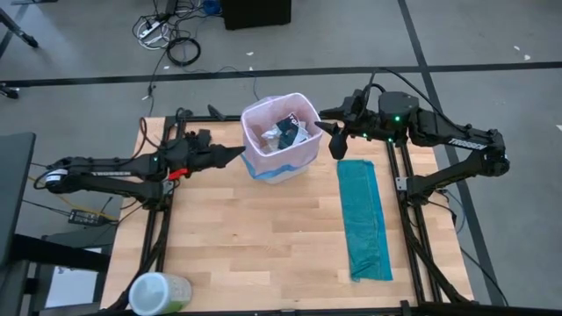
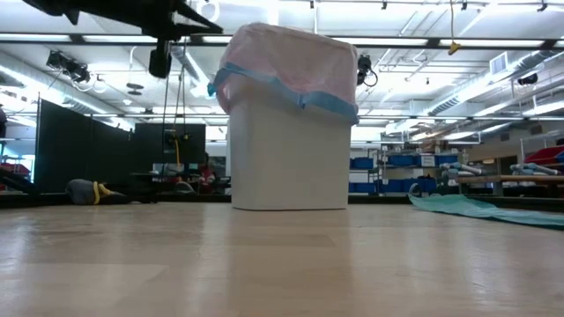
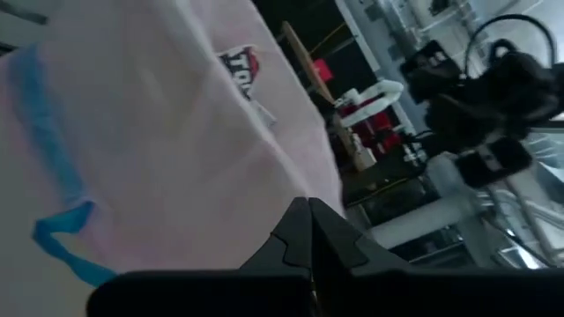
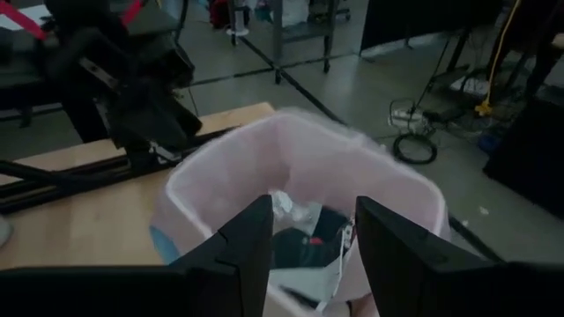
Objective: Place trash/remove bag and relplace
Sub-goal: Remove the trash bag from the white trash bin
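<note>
A white bin (image 1: 279,140) (image 2: 289,158) stands on the table, lined with the pale pink bag (image 2: 282,53) (image 4: 352,167). The bag's blue band (image 2: 304,92) is folded over the rim. Trash (image 1: 286,133) (image 4: 304,231) lies inside: white papers and dark packets. My left gripper (image 1: 239,156) (image 3: 308,224) is shut, with its tip at the bin's left wall, close to the bag (image 3: 150,132). My right gripper (image 1: 336,140) (image 4: 310,242) is open and hovers just right of the bin's rim, pointing at its opening. My left gripper points level from the table's left at the bag's folded-over outer side (image 3: 264,176) on the bin's left wall. The fingers are shut, and no plastic shows between them. I cannot tell whether the tip touches the bag.
A folded teal-green plastic bag (image 1: 364,219) (image 2: 493,210) lies flat along the table's right side. A pale green round container (image 1: 158,294) stands at the near left corner. Bare wood (image 1: 255,237) stretches between them, in front of the bin.
</note>
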You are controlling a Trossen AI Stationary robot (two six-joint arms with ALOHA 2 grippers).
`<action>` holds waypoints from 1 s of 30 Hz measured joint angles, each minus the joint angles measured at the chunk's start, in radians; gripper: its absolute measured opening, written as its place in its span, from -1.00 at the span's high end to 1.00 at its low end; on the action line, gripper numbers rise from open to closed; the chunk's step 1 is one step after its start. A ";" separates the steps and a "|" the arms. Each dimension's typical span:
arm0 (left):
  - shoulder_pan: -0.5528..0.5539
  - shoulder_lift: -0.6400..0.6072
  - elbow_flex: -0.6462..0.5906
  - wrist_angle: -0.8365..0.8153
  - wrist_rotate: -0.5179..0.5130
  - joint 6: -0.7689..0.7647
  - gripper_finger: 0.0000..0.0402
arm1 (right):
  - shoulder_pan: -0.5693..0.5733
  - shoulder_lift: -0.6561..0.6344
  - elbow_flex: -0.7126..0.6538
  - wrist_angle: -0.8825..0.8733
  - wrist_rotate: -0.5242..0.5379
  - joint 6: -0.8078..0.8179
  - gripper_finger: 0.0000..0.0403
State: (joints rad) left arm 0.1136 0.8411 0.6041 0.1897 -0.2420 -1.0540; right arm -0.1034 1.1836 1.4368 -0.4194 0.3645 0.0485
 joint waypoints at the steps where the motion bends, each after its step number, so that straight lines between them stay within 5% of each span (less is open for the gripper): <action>1: -0.005 -0.007 0.000 -0.013 0.000 0.001 1.00 | 0.000 0.000 0.000 -0.013 -0.002 0.013 0.25; 6: -0.024 -0.049 -0.005 -0.285 -0.106 0.029 0.98 | 0.000 0.000 0.000 -0.080 -0.062 0.064 0.22; 9: -0.016 -0.096 -0.047 -0.315 -0.153 -0.014 0.90 | 0.003 0.000 0.000 -0.124 -0.081 0.092 0.18; 14: 0.045 -0.131 -0.186 -0.078 -0.035 -0.052 0.63 | 0.009 0.000 0.000 -0.133 -0.081 0.106 0.05; 21: 0.089 -0.092 -0.341 0.210 -0.022 -0.161 0.25 | 0.017 0.001 0.000 -0.134 -0.081 0.117 -0.15; 30: 0.098 -0.005 -0.345 0.352 0.003 -0.182 0.14 | 0.017 0.001 0.000 -0.136 -0.081 0.116 -0.15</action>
State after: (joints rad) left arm 0.2115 0.8366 0.2594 0.5420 -0.2394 -1.2363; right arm -0.0860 1.1847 1.4364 -0.5553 0.2840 0.1646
